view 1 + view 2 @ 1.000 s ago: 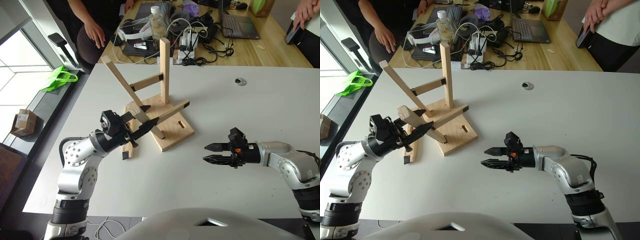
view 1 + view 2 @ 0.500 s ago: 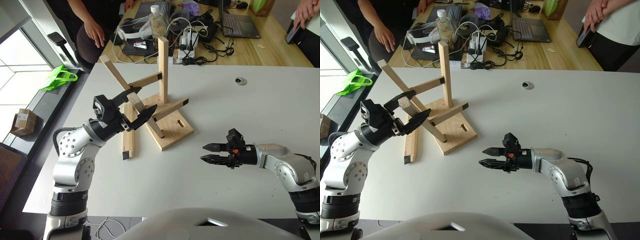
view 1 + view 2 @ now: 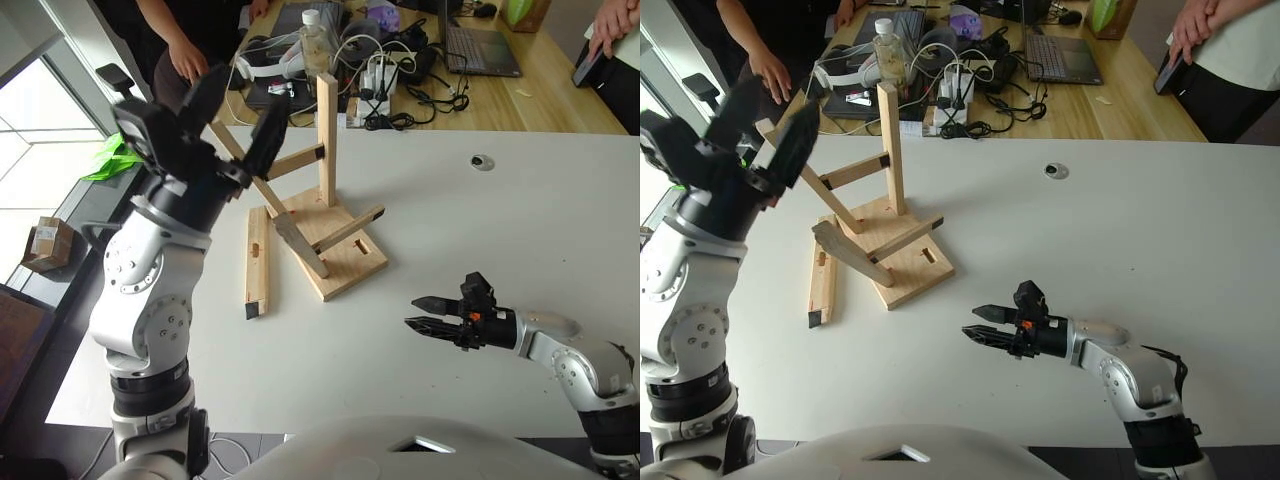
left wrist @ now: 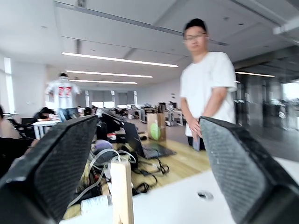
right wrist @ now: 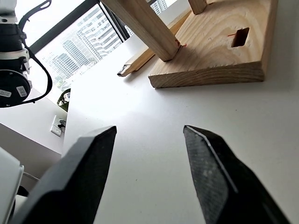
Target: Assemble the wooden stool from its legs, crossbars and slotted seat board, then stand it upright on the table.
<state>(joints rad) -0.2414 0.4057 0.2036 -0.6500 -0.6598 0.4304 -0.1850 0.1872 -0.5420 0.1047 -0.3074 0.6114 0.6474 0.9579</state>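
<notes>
Lifting clear of the work: the left gripper (image 3: 243,100), low beside the leaning leg (image 3: 300,245) a second ago, now hangs high over the far-left side of the seat board (image 3: 345,265), fingers spread and empty. Leaning leg, upright leg (image 3: 328,140) and crossbar (image 3: 297,160) stayed on the board, which lies flat toward the tabletop's far-left corner. A loose leg (image 3: 258,262) lies just beside it. The right gripper (image 3: 412,311), spread, hovers by the near edge. Judgement: loose leg unfitted, stool not ready to stand

Daylight poured in from the window (image 3: 25,120) on the left, leaving the white table (image 3: 520,230) bright with soft shadows; strip lights (image 4: 119,59) glowed along the ceiling.
</notes>
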